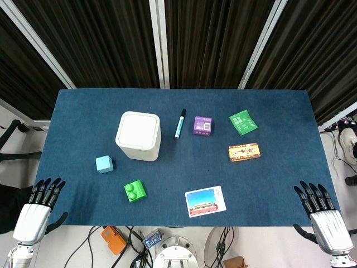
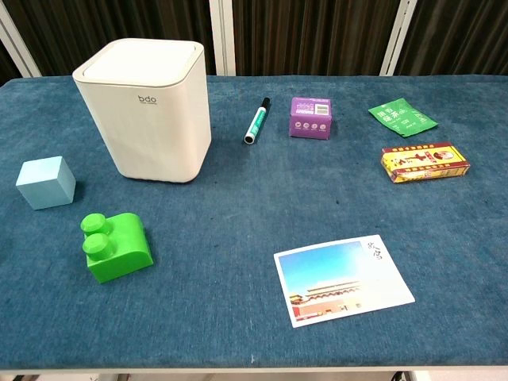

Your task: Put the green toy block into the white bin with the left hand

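Dark curtains are hanging behind a table [image 1: 78, 128] covered in blue cloth, and every item is lying on that cloth.

Left to right:

1. The left robot hand [image 1: 40, 209] is hovering off the near left corner of the table, fingers spread apart and holding nothing. It is showing in the head view only.
2. A light blue cube [image 1: 104, 163] is sitting beyond and to the right of this hand.
3. The green toy block [image 1: 135, 191] is resting near the front edge, right of the left robot hand and slightly farther in. Its studs are pointing up on its left end, and its long axis is running roughly left to right, slightly skewed.
4. The white bin [image 1: 138, 135] is standing upright just beyond the block, apart from it.
5. A marker pen [image 1: 179, 123], a purple box [image 1: 202, 124], a postcard [image 1: 205, 201], a green packet [image 1: 243, 121] and a red-and-yellow box [image 1: 244, 151] are lying further right.
6. The right robot hand [image 1: 321, 209] is hovering off the near right corner, fingers spread, holding nothing.

Judgement: the left robot hand is clearly the nearer one. Open cloth is separating it from the block, so a rightward reach looks unobstructed. The cube is the closest neighbour, yet well apart. The bin's top appears closed by a lid, so it may need pressing open.
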You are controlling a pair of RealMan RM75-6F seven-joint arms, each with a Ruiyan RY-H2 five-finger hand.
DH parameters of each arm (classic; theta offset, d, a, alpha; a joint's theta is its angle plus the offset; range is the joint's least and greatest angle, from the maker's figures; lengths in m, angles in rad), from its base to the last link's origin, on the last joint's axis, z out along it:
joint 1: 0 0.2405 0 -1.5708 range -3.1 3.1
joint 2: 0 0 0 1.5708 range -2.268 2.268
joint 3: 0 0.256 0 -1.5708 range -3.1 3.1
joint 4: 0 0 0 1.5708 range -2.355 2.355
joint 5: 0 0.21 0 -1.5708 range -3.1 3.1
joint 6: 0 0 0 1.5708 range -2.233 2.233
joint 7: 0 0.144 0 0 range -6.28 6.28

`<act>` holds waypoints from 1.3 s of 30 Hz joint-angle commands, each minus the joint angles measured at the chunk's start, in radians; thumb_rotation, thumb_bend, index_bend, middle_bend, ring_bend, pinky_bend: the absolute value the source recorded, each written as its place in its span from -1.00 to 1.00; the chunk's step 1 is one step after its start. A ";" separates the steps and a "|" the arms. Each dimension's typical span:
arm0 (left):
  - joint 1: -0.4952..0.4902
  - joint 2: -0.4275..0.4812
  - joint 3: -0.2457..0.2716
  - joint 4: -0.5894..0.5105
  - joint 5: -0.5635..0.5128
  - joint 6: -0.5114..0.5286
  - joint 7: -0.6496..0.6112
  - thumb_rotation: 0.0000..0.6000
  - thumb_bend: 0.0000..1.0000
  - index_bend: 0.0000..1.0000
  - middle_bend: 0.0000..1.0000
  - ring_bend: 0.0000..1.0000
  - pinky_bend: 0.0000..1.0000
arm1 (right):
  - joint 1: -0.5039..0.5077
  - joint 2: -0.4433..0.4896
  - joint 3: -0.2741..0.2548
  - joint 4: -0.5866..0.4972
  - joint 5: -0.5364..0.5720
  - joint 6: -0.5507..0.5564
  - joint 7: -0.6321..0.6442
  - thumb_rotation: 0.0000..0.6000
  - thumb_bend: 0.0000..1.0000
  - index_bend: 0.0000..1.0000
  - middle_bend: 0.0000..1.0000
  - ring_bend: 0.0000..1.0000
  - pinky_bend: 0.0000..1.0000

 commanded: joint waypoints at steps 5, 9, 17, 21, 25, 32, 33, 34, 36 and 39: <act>-0.022 -0.001 -0.005 0.001 0.041 0.007 -0.047 1.00 -0.65 -1.00 -0.92 -1.00 -0.93 | 0.000 0.000 0.002 -0.003 0.004 -0.002 -0.003 1.00 -0.50 -1.00 -1.00 -1.00 -1.00; -0.109 0.010 -0.048 -0.060 0.105 -0.007 -0.117 1.00 -0.57 -1.00 -0.88 -1.00 -0.93 | 0.005 -0.003 0.006 -0.007 0.014 -0.015 -0.012 1.00 -0.50 -1.00 -1.00 -1.00 -1.00; -0.347 0.021 -0.265 -0.336 -0.017 -0.281 0.089 1.00 -0.32 -1.00 -0.76 -1.00 -0.98 | 0.017 -0.004 0.014 -0.022 0.036 -0.046 -0.029 1.00 -0.50 -1.00 -1.00 -1.00 -1.00; -0.420 -0.007 -0.323 -0.383 -0.134 -0.403 0.174 1.00 -0.30 -1.00 -0.70 -1.00 -1.00 | 0.019 0.002 0.018 -0.024 0.046 -0.047 -0.017 1.00 -0.50 -1.00 -1.00 -1.00 -1.00; -0.461 -0.046 -0.331 -0.400 -0.202 -0.466 0.264 1.00 -0.30 -1.00 -0.64 -1.00 -1.00 | 0.022 0.007 0.022 -0.023 0.051 -0.048 -0.008 1.00 -0.50 -1.00 -1.00 -1.00 -1.00; -0.491 -0.097 -0.328 -0.402 -0.264 -0.486 0.372 1.00 -0.30 -1.00 -0.60 -1.00 -1.00 | 0.020 0.011 0.017 -0.019 0.041 -0.038 0.002 1.00 -0.50 -1.00 -1.00 -1.00 -1.00; -0.494 -0.102 -0.327 -0.401 -0.267 -0.485 0.379 1.00 -0.30 -1.00 -0.60 -1.00 -1.00 | 0.019 0.011 0.017 -0.018 0.040 -0.036 0.003 1.00 -0.49 -1.00 -1.00 -1.00 -1.00; -0.495 -0.106 -0.325 -0.400 -0.271 -0.485 0.386 1.00 -0.30 -1.00 -0.60 -1.00 -1.00 | 0.019 0.011 0.016 -0.017 0.038 -0.034 0.003 1.00 -0.50 -1.00 -1.00 -1.00 -1.00; -0.501 -0.115 -0.320 -0.396 -0.281 -0.486 0.403 1.00 -0.30 -1.00 -0.60 -1.00 -1.00 | 0.017 0.011 0.015 -0.016 0.035 -0.030 0.006 1.00 -0.50 -1.00 -1.00 -1.00 -1.00; -0.513 -0.133 -0.317 -0.388 -0.295 -0.492 0.425 1.00 -0.30 -1.00 -0.60 -1.00 -1.00 | 0.016 0.010 0.015 -0.015 0.034 -0.027 0.005 1.00 -0.50 -1.00 -1.00 -1.00 -1.00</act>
